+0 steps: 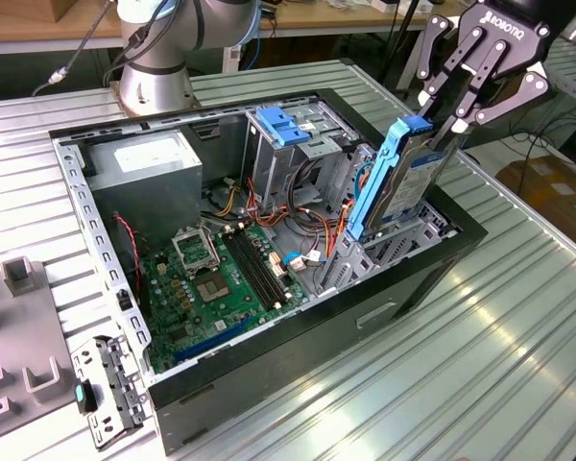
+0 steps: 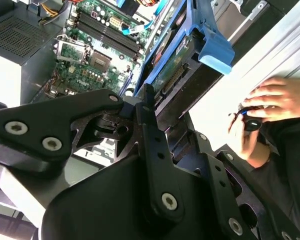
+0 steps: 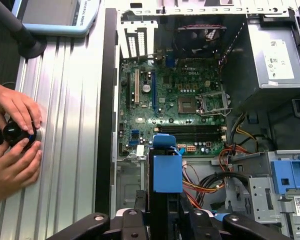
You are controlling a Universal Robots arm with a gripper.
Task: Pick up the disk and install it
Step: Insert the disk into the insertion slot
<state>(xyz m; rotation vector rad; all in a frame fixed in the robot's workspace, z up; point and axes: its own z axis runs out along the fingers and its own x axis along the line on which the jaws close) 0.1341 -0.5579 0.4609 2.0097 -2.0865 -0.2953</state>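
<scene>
Computer case [image 1: 298, 370] lies open on a ribbed table [image 1: 490, 365]. Inside the case, a grey power-supply box [image 1: 139, 178] fills the corner farthest from the disk [image 1: 394, 182], with the motherboard [image 1: 221, 279] between them. The disk stands tilted in the case's drive bay, orange cables [image 3: 202, 189] crowding beside it, its upper end pinched by the closed gripper [image 1: 442, 120]. Outside the case wall (first wrist view), a person's hands [image 3: 12, 160] hold a black knob [image 3: 15, 132].

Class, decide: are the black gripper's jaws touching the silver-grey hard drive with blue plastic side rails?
Touching. In the exterior view the gripper clamps its jaws on the blue-railed disk, holding it steeply tilted.
</scene>
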